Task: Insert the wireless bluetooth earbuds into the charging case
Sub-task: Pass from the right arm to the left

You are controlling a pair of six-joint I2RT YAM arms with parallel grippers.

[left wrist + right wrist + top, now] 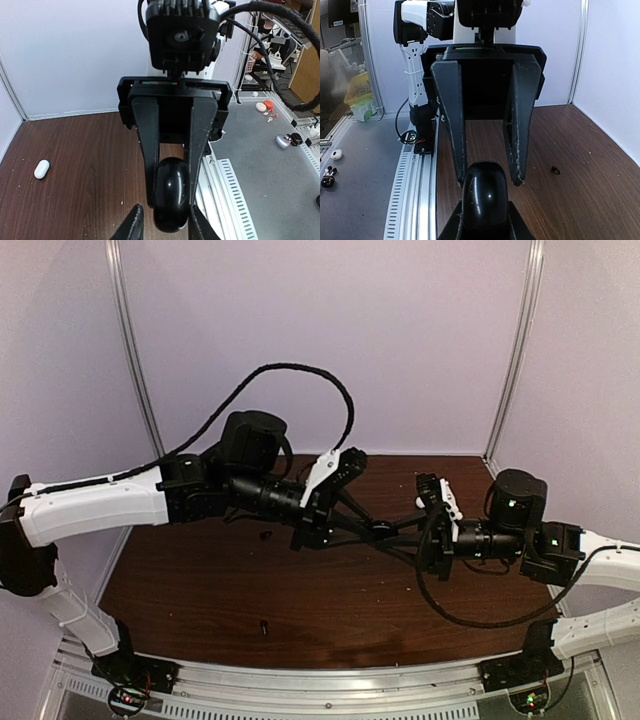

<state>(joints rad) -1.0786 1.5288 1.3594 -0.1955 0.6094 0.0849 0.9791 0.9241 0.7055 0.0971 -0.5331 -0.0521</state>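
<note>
A small white oval charging case [41,169] lies shut on the brown table, far off to one side in the left wrist view. Small earbuds are in view on the grey floor. Both arms meet above the table's middle around a glossy black oval puck [384,530]. My right gripper [485,222] is shut on the puck [485,197]. My left gripper [165,225] faces it from the other side. Its fingers [131,224] straddle the puck's free end [171,197], and a thin gap shows on one side.
Small black bits lie on the table [265,535] [264,626] [555,170]. White walls stand close behind and beside the table. An aluminium rail [330,680] runs along the near edge. Odd items lie on the grey floor [265,106] beyond the table.
</note>
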